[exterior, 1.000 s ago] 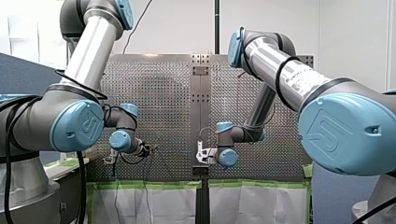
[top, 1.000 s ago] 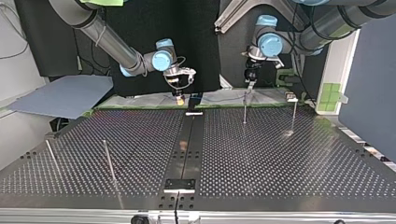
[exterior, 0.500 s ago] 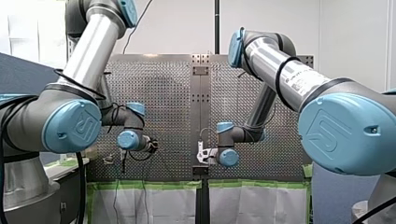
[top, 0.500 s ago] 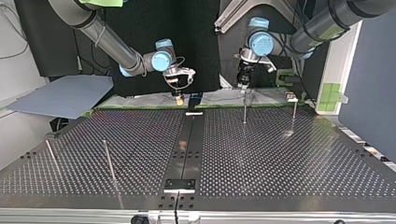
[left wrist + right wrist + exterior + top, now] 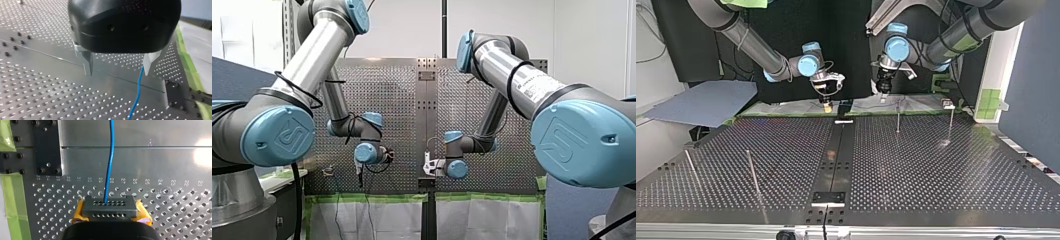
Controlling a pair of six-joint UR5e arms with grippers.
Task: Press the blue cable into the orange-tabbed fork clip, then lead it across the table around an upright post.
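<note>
**Left arm** (image 5: 312, 55). In the top view, the left jaws hang over the far edge of the table (image 5: 936, 175), just to the right of the dark centre strip (image 5: 836, 160). In the left wrist view, the two metal fingers (image 5: 88, 65) stand wide apart with nothing clamped between them.

**Right arm** (image 5: 522, 80). In the top view, the right jaws hang over the same far edge, just to the left of the centre strip and near the left jaws. In the right wrist view, the yellow pads (image 5: 79, 214) sit wide apart on either side of a dark perforated block (image 5: 110, 208). The jaws are wide and hold the block that the blue cable comes out of.

**Blue cable** (image 5: 110, 165). In the right wrist view, the cable leaves the perforated block and runs straight ahead over the table, across a seam between plates. In the left wrist view, the cable (image 5: 137, 97) drops from just beside the inner face of one finger towards the table. Whether it touches that finger cannot be determined.

**Upright posts.** In the top view, one post (image 5: 898, 119) stands near the left jaws, to their right. A second post (image 5: 951, 123) stands further right. Two more posts (image 5: 752, 172) (image 5: 691, 167) stand well apart from these, in the left half of the view.

**Table edge.** Green tape (image 5: 12, 202) lines the edge beside a black bolted plate (image 5: 47, 150).
</note>
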